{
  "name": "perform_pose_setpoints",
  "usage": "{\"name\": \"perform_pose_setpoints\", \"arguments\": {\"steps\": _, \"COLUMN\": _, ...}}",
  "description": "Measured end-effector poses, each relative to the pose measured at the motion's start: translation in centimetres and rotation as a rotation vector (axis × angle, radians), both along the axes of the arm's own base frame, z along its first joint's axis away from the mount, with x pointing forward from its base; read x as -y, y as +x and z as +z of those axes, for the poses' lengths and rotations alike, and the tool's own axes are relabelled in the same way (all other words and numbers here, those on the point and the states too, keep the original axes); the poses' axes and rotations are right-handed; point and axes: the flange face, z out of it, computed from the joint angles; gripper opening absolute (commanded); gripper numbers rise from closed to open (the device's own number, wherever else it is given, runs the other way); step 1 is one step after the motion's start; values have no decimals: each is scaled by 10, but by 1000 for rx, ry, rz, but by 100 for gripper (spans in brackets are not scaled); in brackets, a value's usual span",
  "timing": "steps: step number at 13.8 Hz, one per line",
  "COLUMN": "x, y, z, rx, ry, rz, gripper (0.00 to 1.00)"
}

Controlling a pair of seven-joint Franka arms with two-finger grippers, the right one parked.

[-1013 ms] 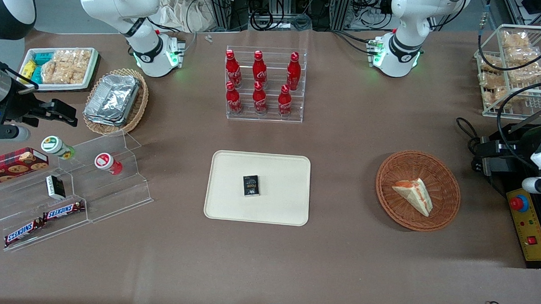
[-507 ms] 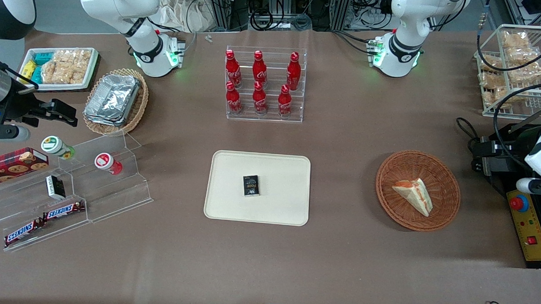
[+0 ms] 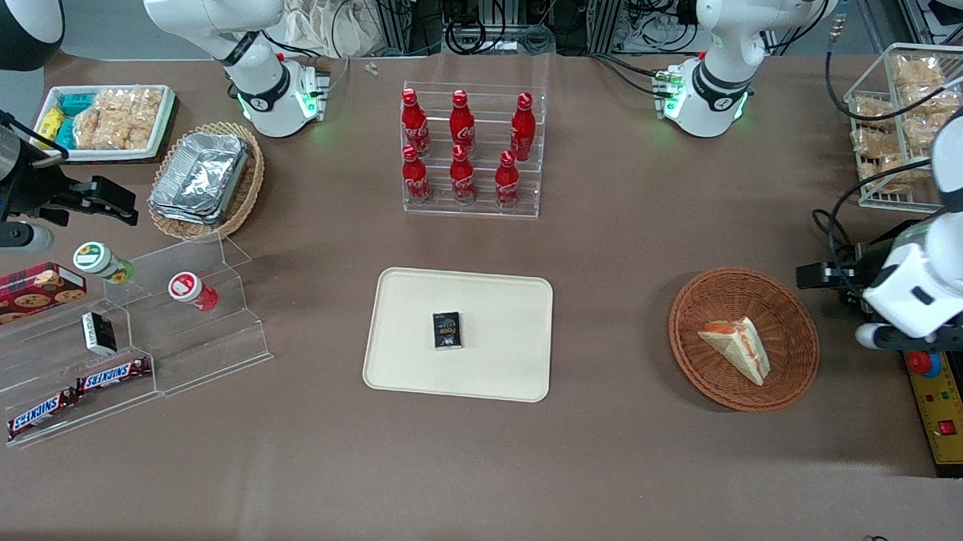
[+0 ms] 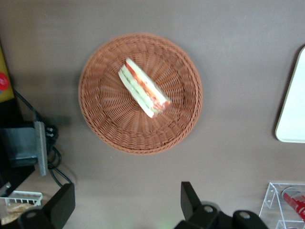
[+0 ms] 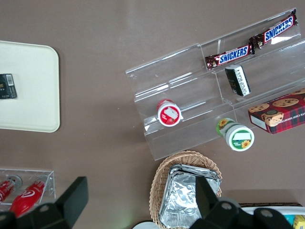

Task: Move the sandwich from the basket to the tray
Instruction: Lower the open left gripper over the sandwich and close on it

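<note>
The sandwich [image 3: 735, 347] [image 4: 143, 88], a white bread wedge with red and green filling, lies in the round reddish-brown basket [image 3: 784, 313] [image 4: 109, 114]. The cream tray [image 3: 496, 303] [image 4: 293, 109] [image 5: 28, 95] sits flat at the table's middle. My left gripper [image 3: 819, 276] [image 4: 126, 205] hovers open just outside the basket's rim, toward the working arm's end of the table. It holds nothing, and bare tabletop shows between its fingers. The sandwich lies apart from the fingertips [image 4: 189, 193].
A small black box [image 3: 446, 331] lies on the tray. A clear rack of red bottles [image 3: 470, 150] stands farther from the front camera than the tray. A yellow control box with a red button [image 3: 937, 398] and a wire snack rack [image 3: 911, 117] flank the working arm.
The left arm has swung in from the working arm's end of the table toward the basket. Sandwich, basket and tray have not moved.
</note>
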Motion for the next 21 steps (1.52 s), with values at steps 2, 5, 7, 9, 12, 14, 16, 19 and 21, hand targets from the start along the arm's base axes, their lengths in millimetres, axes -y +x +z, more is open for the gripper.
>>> {"name": "perform_pose_setpoints", "arguments": {"steps": 2, "x": 6, "y": -5, "z": -30, "rx": -8, "ry": 4, "rz": 3, "gripper": 99}}
{"name": "perform_pose_setpoints", "arguments": {"steps": 5, "x": 16, "y": -11, "z": -83, "rx": 12, "ry": 10, "rz": 48, "gripper": 99}}
{"name": "perform_pose_setpoints", "arguments": {"steps": 7, "x": 18, "y": -15, "z": -117, "rx": 52, "ry": 14, "rz": 131, "gripper": 99}}
{"name": "perform_pose_setpoints", "arguments": {"steps": 9, "x": 16, "y": -19, "z": -146, "rx": 106, "ry": 9, "rz": 240, "gripper": 99}}
{"name": "perform_pose_setpoints", "arguments": {"steps": 12, "x": 1, "y": -21, "z": -179, "rx": 145, "ry": 6, "rz": 413, "gripper": 99}}
{"name": "perform_pose_setpoints", "arguments": {"steps": 14, "x": -2, "y": -21, "z": -197, "rx": 139, "ry": 9, "rz": 476, "gripper": 99}}
{"name": "perform_pose_setpoints", "arguments": {"steps": 16, "x": -4, "y": -19, "z": -214, "rx": 134, "ry": 8, "rz": 528, "gripper": 99}}
{"name": "perform_pose_setpoints", "arguments": {"steps": 19, "x": -6, "y": -15, "z": -234, "rx": 141, "ry": 3, "rz": 599, "gripper": 99}}
{"name": "perform_pose_setpoints", "arguments": {"steps": 21, "x": -7, "y": -14, "z": -240, "rx": 147, "ry": 0, "rz": 625, "gripper": 98}}
